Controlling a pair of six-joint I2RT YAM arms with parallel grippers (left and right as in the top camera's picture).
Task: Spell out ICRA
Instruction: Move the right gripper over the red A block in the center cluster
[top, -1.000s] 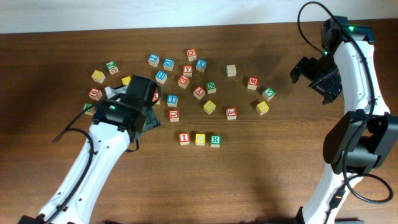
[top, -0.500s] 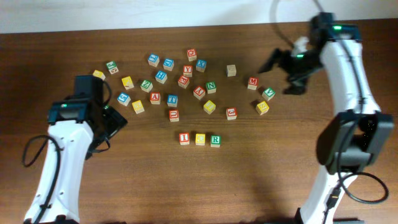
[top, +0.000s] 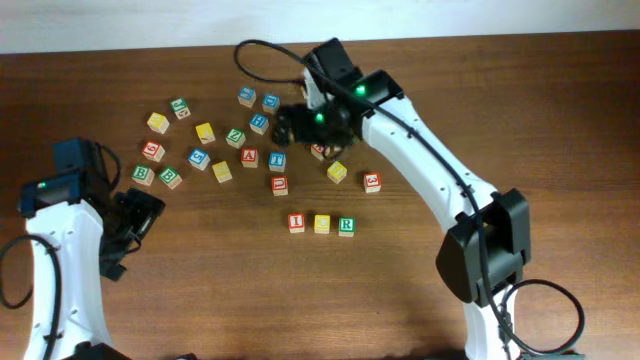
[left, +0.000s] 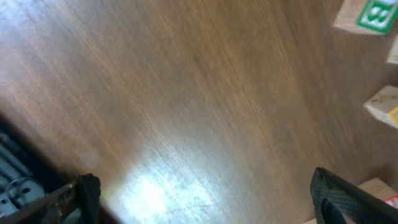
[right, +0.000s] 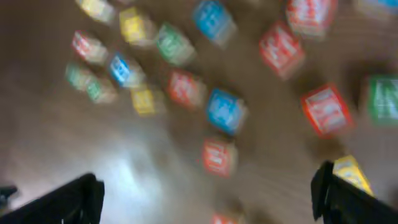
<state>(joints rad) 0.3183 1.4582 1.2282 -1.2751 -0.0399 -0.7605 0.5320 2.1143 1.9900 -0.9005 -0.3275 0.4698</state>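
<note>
Three blocks (top: 321, 223) stand in line; the red A block (top: 249, 157) (likely light, rigid, smooth) wants pinching across opposite flat faces; right tool (right: 208, 199) and left tool (left: 208, 196) gape empty

right wrist view: heavy motion blur; letters on the blocks (right: 224, 111) are unreadable. left wrist view: green-lettered block (left: 367, 15) and a pale block (left: 382, 104) are cut off by the right edge. overhead view: right arm (top: 420, 140) hides part of the block cluster.

Brown wooden table (top: 300, 290), pale wall strip (top: 120, 25) behind it, red number-three block (top: 372, 181)
</note>
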